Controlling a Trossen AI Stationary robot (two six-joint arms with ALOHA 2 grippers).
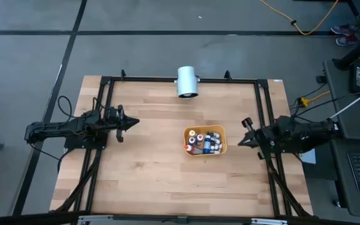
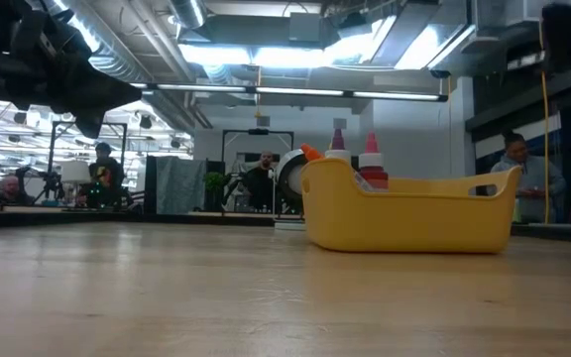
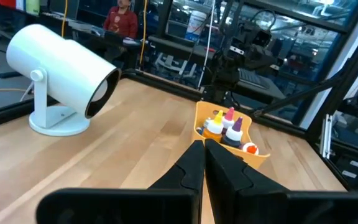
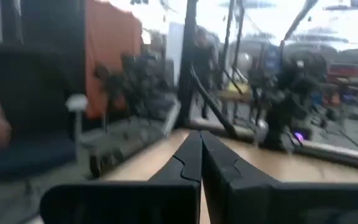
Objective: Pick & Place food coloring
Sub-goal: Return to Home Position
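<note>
— Where was the food coloring (image 1: 204,142) when you looked?

— All of it that I could see stood in the yellow bin (image 1: 225,139). The bin sat on the table (image 1: 149,175) about midway between the far and near edges, a little toward the right edge. From above I saw a cluster of small capped bottles packed together inside. From table height, only the pointed tops of a few bottles (image 2: 369,159) rose above the bin's wall (image 2: 409,213). One was purple, one red and one orange.

— Was either arm holding anything?

— No. The left gripper (image 1: 136,122) hung just inside the table's left edge, pointing toward the middle and well apart from the bin. In its wrist view its two fingers (image 3: 191,165) were pressed together with nothing between them. Past them I could see the bin (image 3: 257,157) and the bottles (image 3: 225,127) farther along the table.

— And the other one?

— The right gripper (image 1: 240,143) was near the right edge, aimed at the bin's right side but clear of it. Its fingers (image 4: 188,155) also met at the tips, empty.

— Anything else on the table?

— A white cylinder (image 1: 187,82) on a round foot stood at the middle of the far edge, lying on its side with the open end facing the near edge. It was well apart from the bin. The left wrist view showed it (image 3: 61,71) off to one side of the bin. A person (image 2: 518,164) stood in the room beyond the table.
</note>
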